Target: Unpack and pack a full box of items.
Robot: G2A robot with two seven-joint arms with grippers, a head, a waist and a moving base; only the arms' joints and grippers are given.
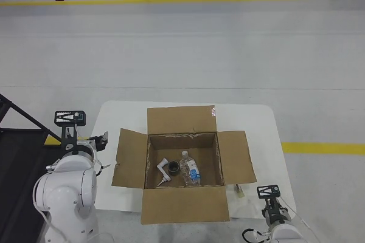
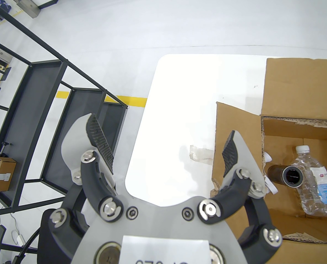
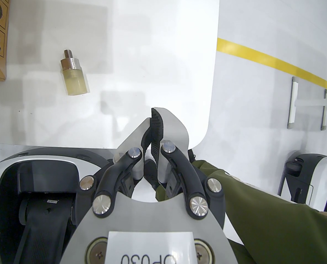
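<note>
Three items, bottle (image 1: 190,170), tube (image 1: 173,168) and fitting (image 1: 163,170), lie in the box (image 1: 181,120). Left gripper (image 2: 161,124), spread apart, hangs off its left flap, a rack (image 1: 12,152) beyond; right gripper (image 3: 155,116), pinched together, sits off its right flap, past a stud (image 3: 72,76).

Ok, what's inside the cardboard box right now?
In the cardboard box, a clear plastic water bottle lies on its side, a dark cylinder beside it, then a white bent part. Its near wall hides the floor strip right behind it, so anything there cannot be seen.
</note>
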